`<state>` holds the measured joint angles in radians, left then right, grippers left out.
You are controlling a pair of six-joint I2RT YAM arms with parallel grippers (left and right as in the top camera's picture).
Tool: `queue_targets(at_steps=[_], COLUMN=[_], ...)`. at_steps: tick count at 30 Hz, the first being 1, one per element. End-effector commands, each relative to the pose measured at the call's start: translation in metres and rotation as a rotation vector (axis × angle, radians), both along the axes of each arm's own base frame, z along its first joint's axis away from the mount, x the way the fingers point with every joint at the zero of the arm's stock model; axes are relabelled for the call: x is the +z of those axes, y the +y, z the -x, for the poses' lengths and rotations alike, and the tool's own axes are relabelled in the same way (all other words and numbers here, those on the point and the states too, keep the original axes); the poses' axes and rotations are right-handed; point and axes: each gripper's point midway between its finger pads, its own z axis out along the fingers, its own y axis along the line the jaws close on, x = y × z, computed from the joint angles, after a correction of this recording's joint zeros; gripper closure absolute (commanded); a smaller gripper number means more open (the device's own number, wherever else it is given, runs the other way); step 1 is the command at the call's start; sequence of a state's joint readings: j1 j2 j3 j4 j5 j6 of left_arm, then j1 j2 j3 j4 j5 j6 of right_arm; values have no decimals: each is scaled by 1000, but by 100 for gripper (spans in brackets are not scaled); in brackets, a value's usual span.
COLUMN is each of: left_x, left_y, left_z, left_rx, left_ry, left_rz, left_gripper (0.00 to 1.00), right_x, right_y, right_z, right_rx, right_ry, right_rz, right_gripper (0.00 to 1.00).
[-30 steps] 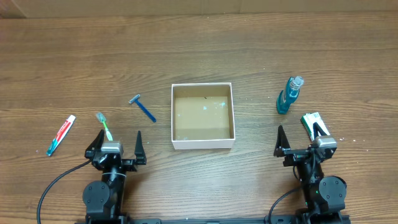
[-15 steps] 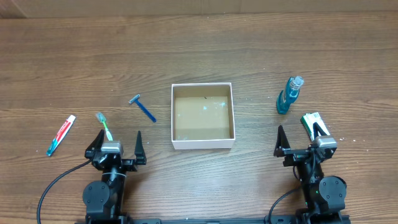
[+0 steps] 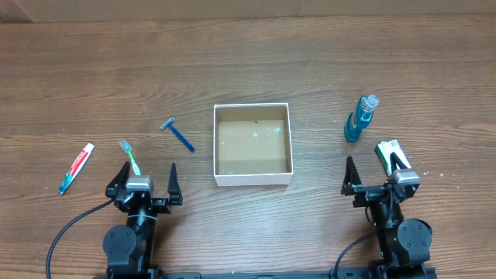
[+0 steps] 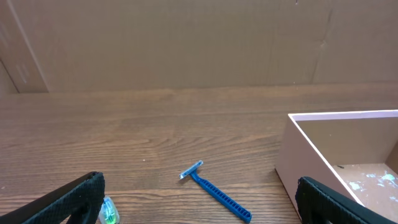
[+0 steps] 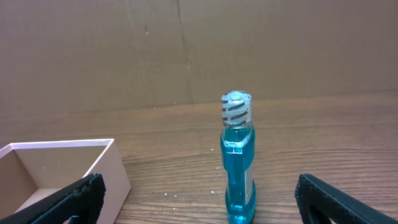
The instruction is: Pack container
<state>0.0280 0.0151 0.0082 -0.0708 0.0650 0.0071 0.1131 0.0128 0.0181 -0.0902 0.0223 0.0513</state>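
Observation:
The container [image 3: 253, 179], a shallow square box with white walls and a brown floor, stands at the table's middle with nothing in it; its corner shows in the left wrist view [image 4: 311, 149] and the right wrist view [image 5: 112, 168]. A blue razor [image 3: 177, 133] [image 4: 214, 191], a green toothbrush [image 3: 129, 156] [image 4: 109, 211] and a toothpaste tube [image 3: 75, 167] lie to its left. A blue mouthwash bottle [image 3: 360, 118] [image 5: 237, 168] stands to its right. My left gripper [image 3: 144, 181] [image 4: 199, 219] and right gripper [image 3: 378, 176] [image 5: 199, 219] are open and empty near the front edge.
A small green-and-white packet [image 3: 387, 152] lies beside the right gripper's right finger. A brown cardboard wall [image 4: 186, 43] stands behind the table's far edge.

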Motion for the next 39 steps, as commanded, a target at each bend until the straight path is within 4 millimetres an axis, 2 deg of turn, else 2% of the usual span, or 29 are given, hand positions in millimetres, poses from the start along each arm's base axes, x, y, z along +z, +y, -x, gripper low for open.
queue_targets(at_steps=[1,8,12,22,27,32,35,39], left_x=[1,1,-1,0,0,-1,5,27], left_y=[-3,-3,7,6,9,8,8,8], left_z=[0,0,0,0,0,0,3,14], left_rx=[-15,-15,39,36,49,54,56,61], left_ry=[-7,-7,-2,-3,-4,1,11,68], left_rz=[8,7,-27,-26,-25,99,120,123], left_gripper=[0,0,0,0,0,0,0,0], right_x=[-1,-1,-1,-1,-1,-4,6,31], right_y=[2,2,2,4,4,3,3,4], right_z=[0,0,0,0,0,2,3,-5], right_rx=[12,12,12,19,16,11,7,4], right_ry=[-6,-7,-6,-8,9,65,119,177], right_rz=[6,6,6,-2,-107,-126,-120,-113], right_gripper=[0,0,0,0,0,0,0,0])
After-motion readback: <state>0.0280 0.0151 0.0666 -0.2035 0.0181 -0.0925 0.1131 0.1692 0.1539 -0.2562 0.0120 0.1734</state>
